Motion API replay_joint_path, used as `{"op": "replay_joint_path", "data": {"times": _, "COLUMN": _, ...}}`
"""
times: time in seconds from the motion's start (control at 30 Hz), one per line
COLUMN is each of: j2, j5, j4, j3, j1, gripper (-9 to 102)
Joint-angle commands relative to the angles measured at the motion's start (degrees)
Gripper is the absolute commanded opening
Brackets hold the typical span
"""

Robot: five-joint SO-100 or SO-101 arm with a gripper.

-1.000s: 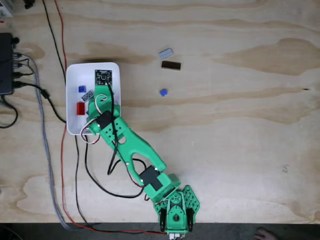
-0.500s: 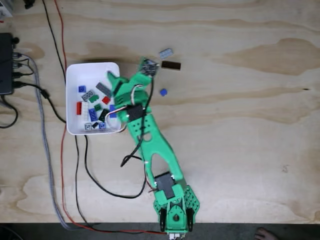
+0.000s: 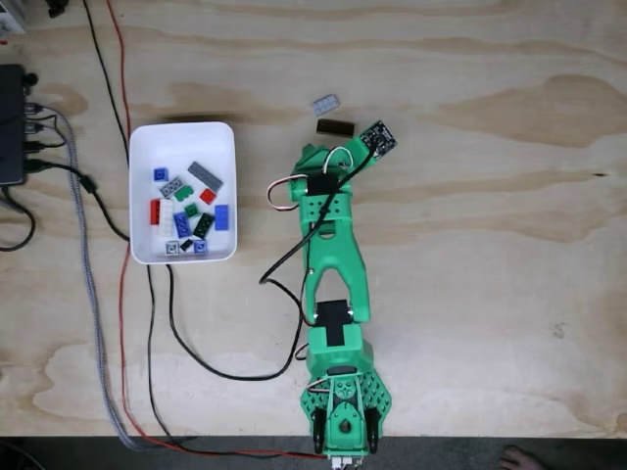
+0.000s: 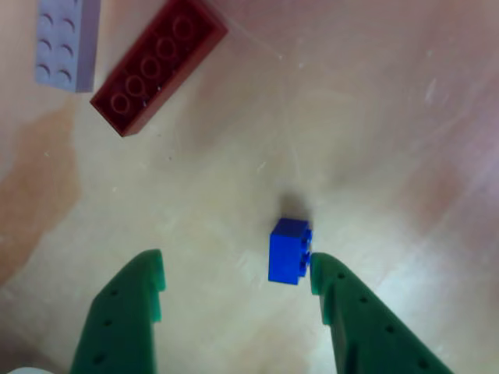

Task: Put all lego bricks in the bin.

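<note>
In the other view my open gripper [image 4: 238, 273] hangs over the wood, its two green fingers apart. A small blue lego brick [image 4: 288, 249] stands between them, close against the right finger [image 4: 343, 300]. A dark brown brick [image 4: 160, 62] and a grey brick [image 4: 66, 39] lie beyond, at upper left. In the fixed view the green arm's gripper [image 3: 318, 168] covers the blue brick; the dark brown brick [image 3: 335, 127] and grey brick [image 3: 325, 103] lie just above it. The white bin [image 3: 147, 147] to the left holds several bricks.
A black box [image 3: 12, 122] with plugged cables sits at the left edge, and black, red and grey cables [image 3: 122, 245] run down past the bin. The arm's base [image 3: 343, 421] stands at the table's bottom edge. A person's foot [image 3: 514, 458] shows at bottom right.
The arm has swung right from over the bin to above the loose blue brick, uncovering the bricks in the bin. The grey and dark brown bricks have not moved.
</note>
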Motion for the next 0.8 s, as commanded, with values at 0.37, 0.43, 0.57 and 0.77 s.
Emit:
{"op": "replay_joint_path", "data": {"times": 0.37, "j2": -4.4, "j5": -1.5, "j4": -0.2, "j3": -4.6, "j1": 0.6, "gripper": 16}}
{"op": "replay_joint_path", "data": {"times": 0.43, "j2": -6.2, "j5": -1.2, "j4": -1.1, "j3": -4.9, "j1": 0.5, "gripper": 15}}
{"op": "replay_joint_path", "data": {"times": 0.57, "j2": -9.1, "j5": -1.4, "j4": -1.0, "j3": -6.6, "j1": 0.1, "gripper": 3}}
{"op": "replay_joint_path", "data": {"times": 0.77, "j2": 6.7, "j5": 0.5, "j4": -2.9, "j3": 1.1, "j1": -1.1, "gripper": 0}}
